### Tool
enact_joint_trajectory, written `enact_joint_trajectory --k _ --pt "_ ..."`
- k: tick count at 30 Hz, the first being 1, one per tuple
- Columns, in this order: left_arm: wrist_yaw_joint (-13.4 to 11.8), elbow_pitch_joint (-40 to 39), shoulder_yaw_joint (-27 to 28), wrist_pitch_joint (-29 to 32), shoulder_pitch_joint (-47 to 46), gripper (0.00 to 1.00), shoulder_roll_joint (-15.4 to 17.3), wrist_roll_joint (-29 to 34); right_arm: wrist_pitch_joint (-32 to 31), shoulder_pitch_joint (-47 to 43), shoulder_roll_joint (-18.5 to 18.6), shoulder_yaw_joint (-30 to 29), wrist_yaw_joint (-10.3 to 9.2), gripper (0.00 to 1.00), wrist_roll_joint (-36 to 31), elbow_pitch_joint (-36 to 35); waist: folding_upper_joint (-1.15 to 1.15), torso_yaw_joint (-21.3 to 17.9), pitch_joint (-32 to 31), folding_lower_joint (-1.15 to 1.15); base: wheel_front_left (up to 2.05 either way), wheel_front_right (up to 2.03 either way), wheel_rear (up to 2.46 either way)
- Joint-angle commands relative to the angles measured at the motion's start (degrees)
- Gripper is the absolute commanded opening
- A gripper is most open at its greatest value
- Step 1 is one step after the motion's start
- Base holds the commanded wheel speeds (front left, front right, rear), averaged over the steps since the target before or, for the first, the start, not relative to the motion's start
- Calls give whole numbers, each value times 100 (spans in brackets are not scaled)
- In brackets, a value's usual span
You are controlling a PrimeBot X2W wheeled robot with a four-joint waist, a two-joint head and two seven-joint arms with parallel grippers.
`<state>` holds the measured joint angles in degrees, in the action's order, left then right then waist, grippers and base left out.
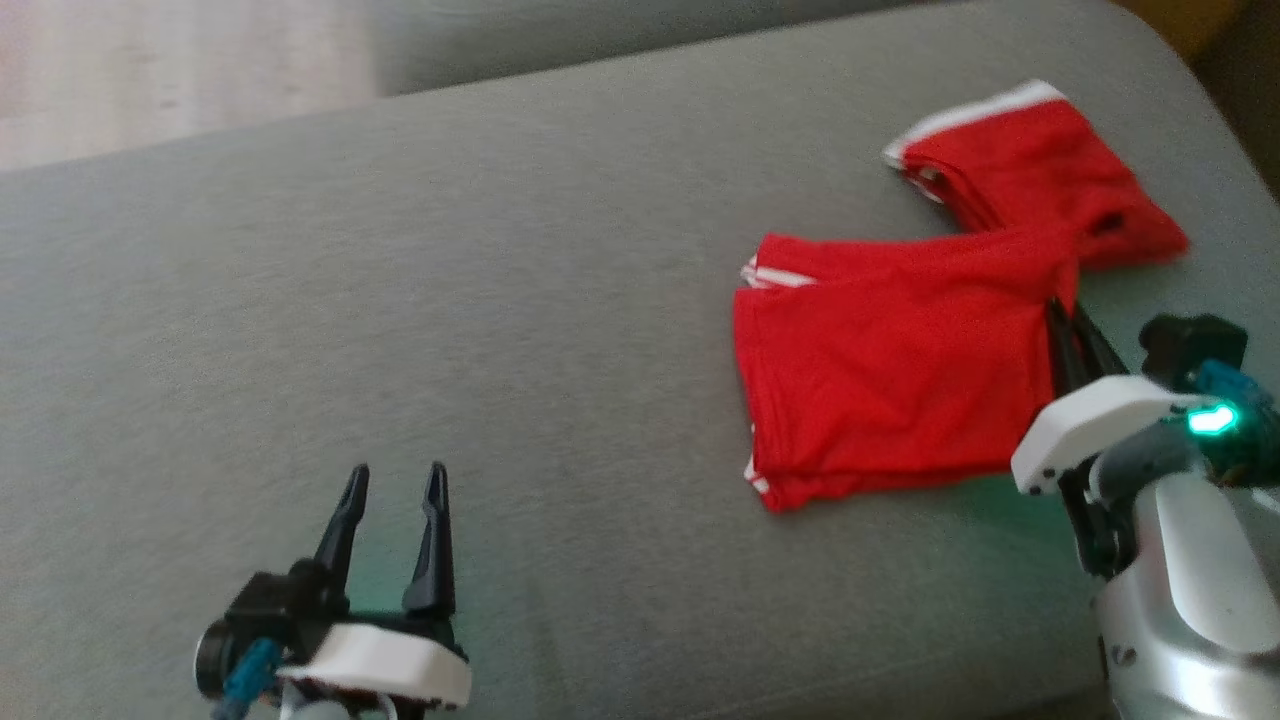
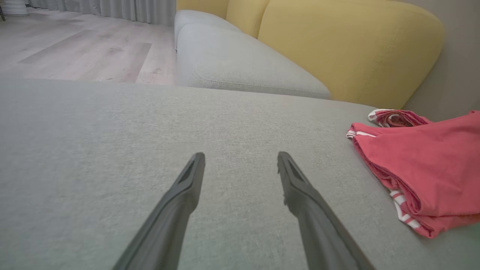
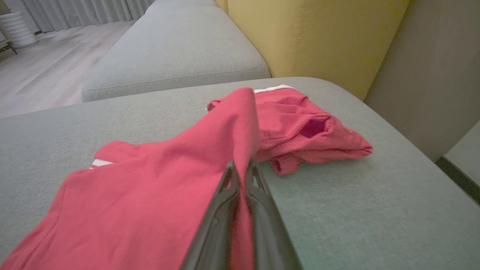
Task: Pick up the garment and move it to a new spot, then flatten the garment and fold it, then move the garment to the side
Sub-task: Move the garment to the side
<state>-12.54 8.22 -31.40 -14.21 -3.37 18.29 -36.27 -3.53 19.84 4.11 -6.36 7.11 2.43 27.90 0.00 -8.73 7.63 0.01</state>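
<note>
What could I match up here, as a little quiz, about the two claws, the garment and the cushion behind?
Things:
1. left gripper
2. right gripper
3. garment
4. back cushion

States:
a. yellow, upright
b. shut on red cloth
c. red with white trim, lying on the grey seat
d. open, nothing between its fingers

Pairs: 1-d, 2-b, 3-c, 4-a

left gripper (image 2: pixel 240 161) spread over grey cushion (image 2: pixel 112 150) | red garment (image 2: pixel 427 165) at right, apart
</note>
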Motion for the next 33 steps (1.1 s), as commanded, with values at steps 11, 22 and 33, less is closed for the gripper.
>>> enact_joint_trajectory --k 11,22,33 --pt "23 -135 130 50 -569 100 91 143 -20 633 -42 464 37 0 48 -531 0 -781 513 -1 0 0 0" --pt "-1 -76 160 13 -516 100 12 89 -497 1686 546 744 37 0 28 -559 0 -94 444 -1 0 0 0" --pt "48 -33 155 -32 -535 100 -76 129 -1195 2255 1899 224 37 0 -59 48 0 734 616 -1 0 0 0"
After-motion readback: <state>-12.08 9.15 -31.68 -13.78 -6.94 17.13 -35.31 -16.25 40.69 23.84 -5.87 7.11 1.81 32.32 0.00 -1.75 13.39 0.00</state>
